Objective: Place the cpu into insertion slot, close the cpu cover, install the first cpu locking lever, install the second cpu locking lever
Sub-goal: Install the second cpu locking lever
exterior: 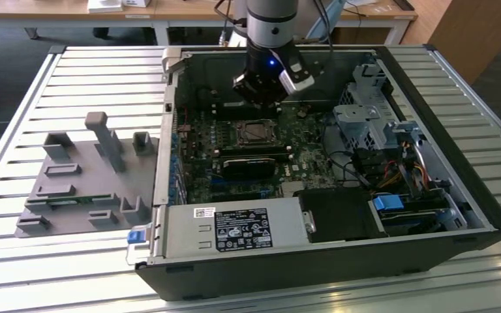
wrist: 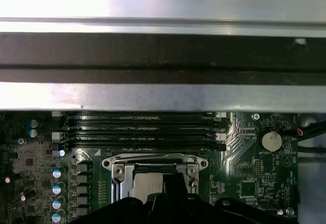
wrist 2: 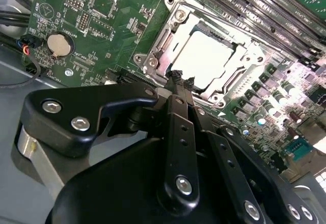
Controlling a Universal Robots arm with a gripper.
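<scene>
Silvery cpu cover frames the cpu — gripper closed, just beside.

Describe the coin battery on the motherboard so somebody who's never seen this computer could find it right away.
Start at the open computer case and find its green motherboard. Beside the metal-framed insertion slot holding the cpu, look for the coin battery. It is the one round, flat, silvery disc, unlike the small upright capacitors.
</scene>
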